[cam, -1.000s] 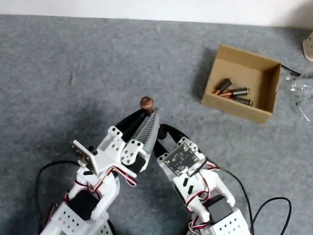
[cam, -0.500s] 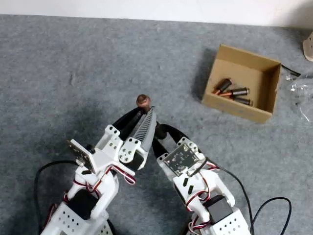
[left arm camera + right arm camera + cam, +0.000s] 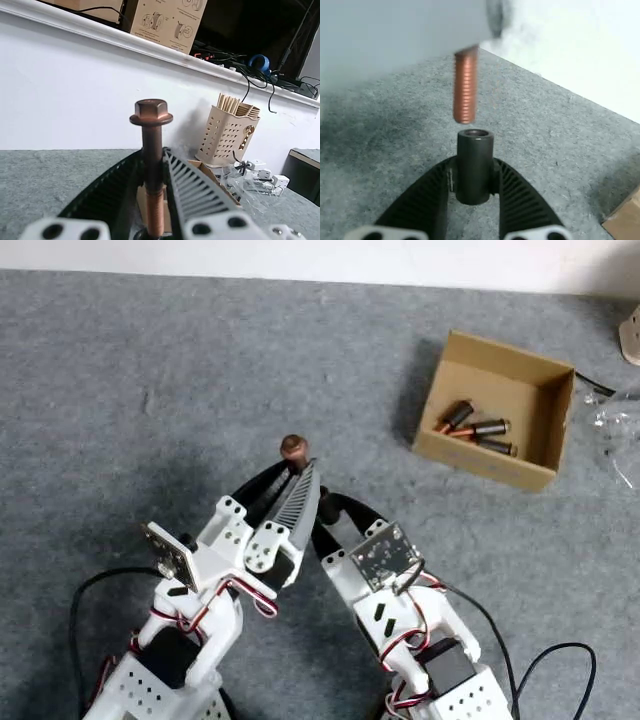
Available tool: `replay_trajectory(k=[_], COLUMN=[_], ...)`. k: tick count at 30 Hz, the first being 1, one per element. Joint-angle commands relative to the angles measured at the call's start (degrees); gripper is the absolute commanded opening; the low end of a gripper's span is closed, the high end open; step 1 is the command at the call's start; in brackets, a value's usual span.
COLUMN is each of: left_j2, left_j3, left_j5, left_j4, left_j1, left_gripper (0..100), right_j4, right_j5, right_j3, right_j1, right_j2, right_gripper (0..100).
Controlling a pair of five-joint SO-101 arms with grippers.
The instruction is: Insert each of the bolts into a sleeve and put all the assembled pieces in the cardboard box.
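Right wrist view: the right tool (image 3: 474, 172) clamps an upright black sleeve (image 3: 475, 160). The left tool (image 3: 153, 157) grips the copper bolt (image 3: 151, 120), whose threaded tip hangs just above that sleeve.

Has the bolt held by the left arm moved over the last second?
Yes, slightly: in the high view the bolt has edged left, away from the cardboard box, which stayed put.

Bright, even light comes from the right; the cardboard box (image 3: 480, 461) throws a soft shadow leftward onto the grey table (image 3: 150, 360); the white wall (image 3: 580, 50) glares.
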Motion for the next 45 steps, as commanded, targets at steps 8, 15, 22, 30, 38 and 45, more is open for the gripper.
replay_trajectory(k=[8, 15, 22, 30, 38, 45], left_j2=[-0.75, -0.66, -0.66, -0.66, -0.66, -1.19], left_j3=[1.10, 1.10, 1.10, 1.10, 1.10, 1.10], left_j5=[0.18, 0.18, 0.18, 0.26, 0.26, 0.26], left_j4=[-0.09, 2.20, 2.55, 7.47, 9.05, 8.88], left_j1=[0.22, 0.66, 0.40, 5.05, 7.34, 4.62], left_gripper=[1, 1, 1, 1, 1, 1], right_j4=[-0.22, -0.22, -0.40, -0.48, -0.48, -0.48], right_j5=[-0.62, -0.53, -0.44, -0.44, -0.44, -0.44], right_j3=[-3.03, -4.18, -5.32, -6.64, -6.64, -6.46], right_j1=[-3.47, -3.38, -3.38, -3.38, -3.12, -2.95], right_j2=[-0.92, -0.92, -0.92, -0.92, -0.92, -0.92], right_gripper=[0.5, 0.5, 0.5, 0.5, 0.5, 0.5])
